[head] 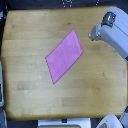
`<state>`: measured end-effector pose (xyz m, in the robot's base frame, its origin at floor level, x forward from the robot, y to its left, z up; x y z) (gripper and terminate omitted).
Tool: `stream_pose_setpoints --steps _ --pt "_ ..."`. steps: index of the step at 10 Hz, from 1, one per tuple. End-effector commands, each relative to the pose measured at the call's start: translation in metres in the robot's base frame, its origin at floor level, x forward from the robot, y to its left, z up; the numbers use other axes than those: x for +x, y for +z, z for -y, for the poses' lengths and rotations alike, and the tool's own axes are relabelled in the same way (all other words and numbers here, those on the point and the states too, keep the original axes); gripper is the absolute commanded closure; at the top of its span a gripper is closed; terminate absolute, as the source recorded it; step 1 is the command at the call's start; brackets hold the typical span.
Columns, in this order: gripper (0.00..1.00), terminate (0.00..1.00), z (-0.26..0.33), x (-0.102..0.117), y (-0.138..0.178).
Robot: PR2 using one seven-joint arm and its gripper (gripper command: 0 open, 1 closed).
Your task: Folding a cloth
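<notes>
Cloth (65,55) lies flat on the table (25,35), roughly at its middle, a plain pink-magenta piece much smaller than the wooden top. It sits turned on the diagonal: one corner points down toward the near edge of the picture, another up toward the far edge, so that the long sides run from lower left to upper right in the exterior view. No fold or wrinkle shows in it at this size. At the exterior view's left the wood is bare up to its dark border, and a pale object (2,87) stands just off that edge, too cropped to name. Moving right past the cloth, more bare wood follows. At the exterior view's upper right the arm (116,37) reaches in over the table's corner, grey-white and bulky, well apart from the cloth and not touching it. Its gripper (95,34) points toward the left, but the picture is too blurred to tell whether the jaws stand apart or together; nothing is seen held in them.
</notes>
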<state>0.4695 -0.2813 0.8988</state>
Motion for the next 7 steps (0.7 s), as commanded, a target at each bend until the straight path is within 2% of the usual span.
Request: stream_pose_setpoints --steps 1,5,7 --pt "0.0 0.0 -0.002 0.001 -0.001" --pt "0.0 0.0 -0.063 0.03 -0.049" --pt "0.0 0.0 -0.083 0.04 -0.063"
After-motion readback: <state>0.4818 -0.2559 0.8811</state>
